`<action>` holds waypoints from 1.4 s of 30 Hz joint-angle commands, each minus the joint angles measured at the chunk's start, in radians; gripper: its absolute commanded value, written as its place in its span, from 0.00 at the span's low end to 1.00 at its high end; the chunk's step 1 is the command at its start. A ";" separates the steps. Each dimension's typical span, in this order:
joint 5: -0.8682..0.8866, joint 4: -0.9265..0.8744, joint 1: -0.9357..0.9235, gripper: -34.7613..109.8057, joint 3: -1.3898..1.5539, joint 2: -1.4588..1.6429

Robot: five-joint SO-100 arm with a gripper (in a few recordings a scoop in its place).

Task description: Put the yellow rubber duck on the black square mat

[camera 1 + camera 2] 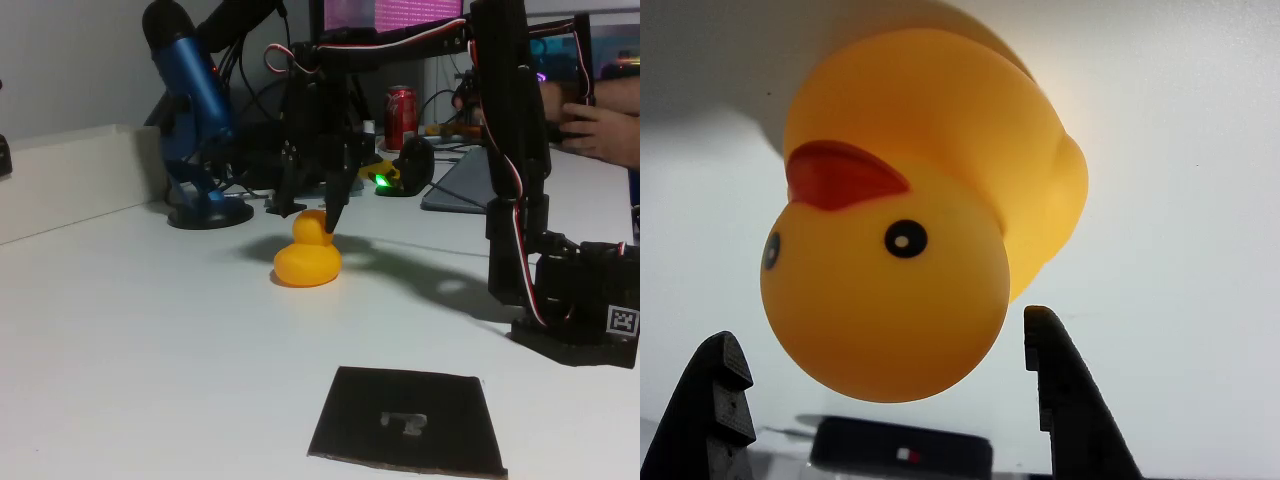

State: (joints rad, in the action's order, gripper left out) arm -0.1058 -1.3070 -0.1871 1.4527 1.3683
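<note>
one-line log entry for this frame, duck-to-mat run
phase: pre-grasp | gripper: open, fingers either side of yellow rubber duck head | duck: on table, not lifted | black square mat: bare, nearer camera in fixed view

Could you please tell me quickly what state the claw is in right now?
Claw: open, its fingers either side of the yellow rubber duck's head, not yet closed on it.

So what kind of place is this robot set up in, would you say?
Most likely a home office or hobby desk rather than a lab: a blue desk microphone, lit monitors and a red drinks can crowd the back of the white table, where the yellow rubber duck sits.
</note>
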 commanded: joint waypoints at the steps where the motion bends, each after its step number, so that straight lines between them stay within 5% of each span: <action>1: -0.014 -0.014 0.020 0.46 -0.012 0.028; 42: -0.003 -0.005 0.018 0.46 -0.017 0.120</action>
State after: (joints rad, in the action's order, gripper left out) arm -0.1058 -1.3085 -0.1856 1.4527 1.4189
